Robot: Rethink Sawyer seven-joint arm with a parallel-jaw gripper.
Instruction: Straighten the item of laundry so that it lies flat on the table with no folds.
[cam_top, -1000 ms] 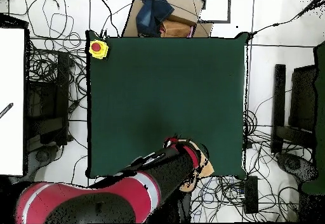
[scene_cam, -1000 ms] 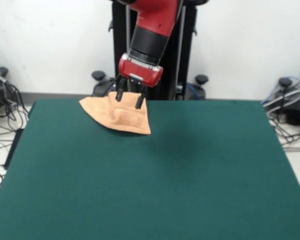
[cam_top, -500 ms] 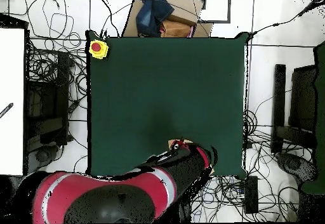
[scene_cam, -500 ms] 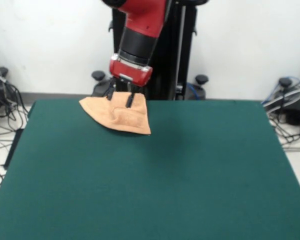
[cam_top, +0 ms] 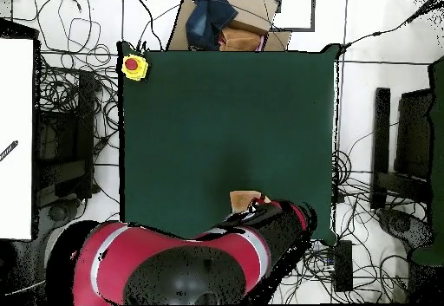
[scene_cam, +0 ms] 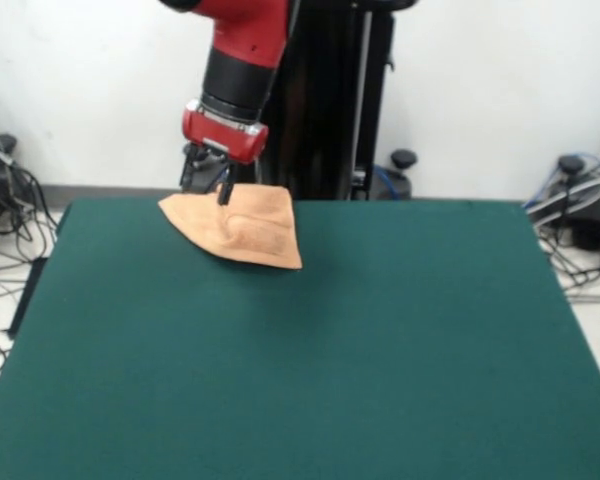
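Towel (scene_cam: 242, 228): crumpled, folded, at the table's (scene_cam: 300, 360) far edge, still unflattened. My gripper (scene_cam: 204, 184): fingers parted, empty, now shifted sideways off the cloth's middle to hover above its left corner. Regrasp there seems pending.

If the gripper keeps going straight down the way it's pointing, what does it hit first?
Most likely the towel near its far left edge, since the gripper points down right over it; depth is unclear, so it might meet the table edge instead.

Plain white wall (scene_cam: 500, 90) behind; tangled black cables (scene_cam: 5, 215) litter the pale floor (cam_top: 360, 103); brown cardboard box (cam_top: 251, 25) there.
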